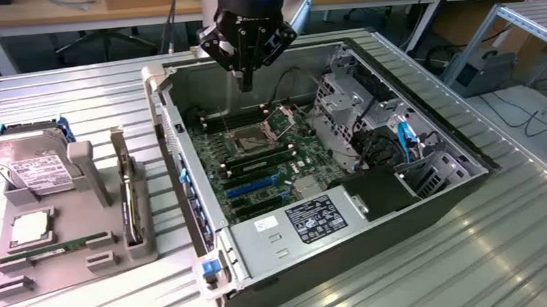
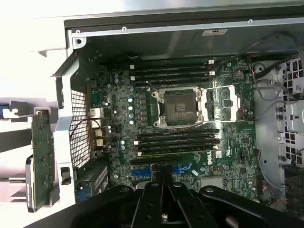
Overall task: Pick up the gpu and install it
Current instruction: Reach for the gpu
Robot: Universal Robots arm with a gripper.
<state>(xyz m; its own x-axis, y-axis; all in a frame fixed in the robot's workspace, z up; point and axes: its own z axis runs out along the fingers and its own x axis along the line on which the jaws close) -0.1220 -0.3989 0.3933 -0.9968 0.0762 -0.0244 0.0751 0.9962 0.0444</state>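
Observation:
The gpu (image 1: pixel 125 194) is a thin card standing on its edge in a slot of the grey holder (image 1: pixel 95 259), at the exterior view's left of the open computer case (image 1: pixel 421 203). From the wrist, the gpu (image 2: pixel 42 152) lies just outside the case wall. My gripper (image 1: pixel 246 85) hangs over the rear part of the case, above the motherboard (image 1: pixel 255 161), well apart from the gpu. Its fingers are shut together with nothing between them. In the wrist view the gripper (image 2: pixel 164 190) points down at the motherboard (image 2: pixel 180 142) near the blue expansion slots (image 2: pixel 180 169).
The holder also carries a silver hard drive (image 1: pixel 36 167), a square processor (image 1: pixel 28 229) and a green memory stick (image 1: pixel 54 248). Inside the case are the open processor socket (image 2: pixel 178 108), memory slots, a drive cage (image 1: pixel 345 103) and a power supply (image 1: pixel 317 220). Everything rests on a ribbed metal table (image 1: pixel 495 255).

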